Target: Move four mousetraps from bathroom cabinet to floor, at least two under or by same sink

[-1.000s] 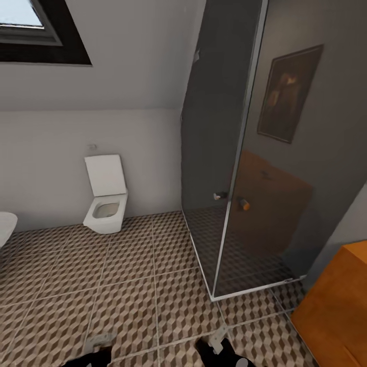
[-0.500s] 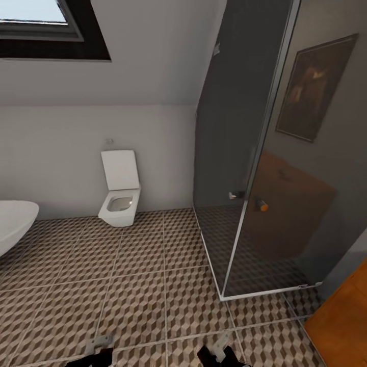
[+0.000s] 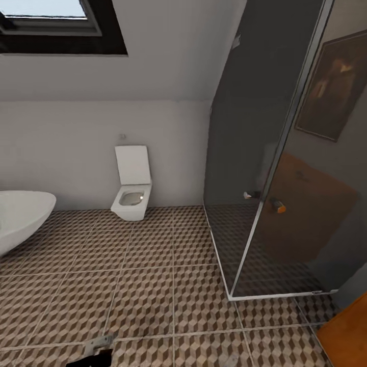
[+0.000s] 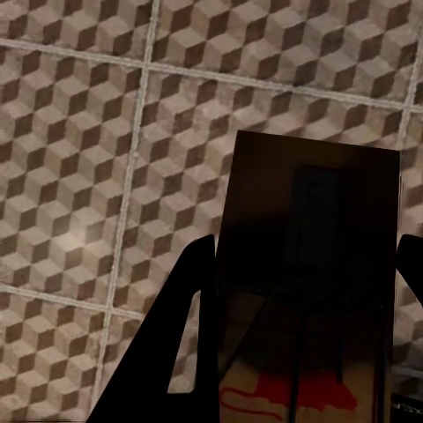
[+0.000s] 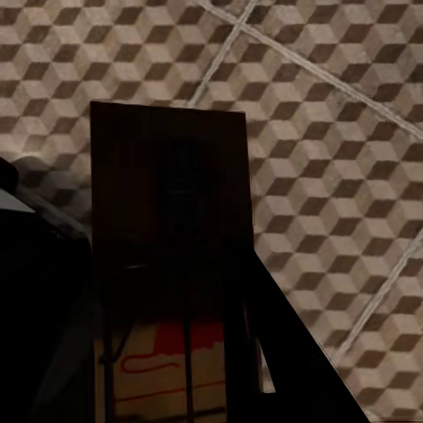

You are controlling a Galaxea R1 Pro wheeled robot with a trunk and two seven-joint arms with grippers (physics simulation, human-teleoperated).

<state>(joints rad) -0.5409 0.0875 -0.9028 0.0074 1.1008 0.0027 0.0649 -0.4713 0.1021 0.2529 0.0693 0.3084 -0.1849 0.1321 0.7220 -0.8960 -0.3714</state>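
Patterned cube tiles of the bathroom floor (image 3: 153, 285) stretch ahead of you toward a white toilet (image 3: 132, 191) on the far wall, with a glass shower stall (image 3: 265, 168) on the right and the rim of a bathtub (image 3: 20, 216) at the left edge. A sliver of the orange-brown cabinet (image 3: 346, 331) sits at the lower right corner — you appear to be facing away from it.

Your left claw (image 4: 295, 352) is clamped on a mousetrap (image 4: 308, 264), the dark board jutting out past the fingers over the tiles. Your right claw (image 5: 172, 352) grips a second mousetrap (image 5: 167, 229) the same way. Both are held flat and above the floor, probably so they ride safely while the base travels.

No sink is visible from here, so my guess is that you are carrying this pair to find it — setting them down under or beside it is what remains.
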